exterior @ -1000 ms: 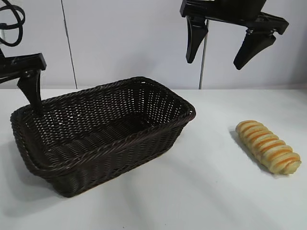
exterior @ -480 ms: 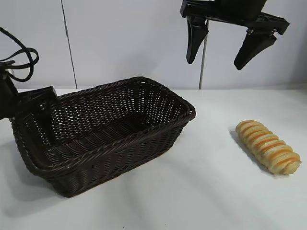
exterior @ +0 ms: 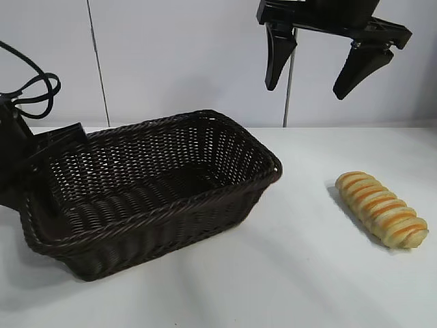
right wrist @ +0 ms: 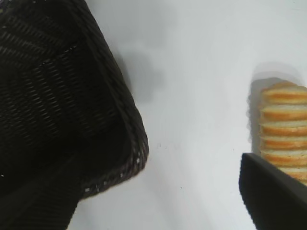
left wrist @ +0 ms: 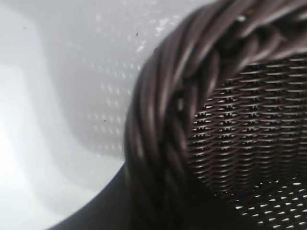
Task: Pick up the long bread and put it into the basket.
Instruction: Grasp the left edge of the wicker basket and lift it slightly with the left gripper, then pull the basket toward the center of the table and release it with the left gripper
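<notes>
I am viewing the basket [exterior: 150,184] resting on the table [exterior: 300,273]. My left gripper [exterior: 41,160] is apparently clamping its rim, with the fingers visible on either side. My right gripper [exterior: 333,51] is hanging spread apart, high above the bread [exterior: 381,208], well apart from the basket. A weak rim hold risks the basket sliding.
</notes>
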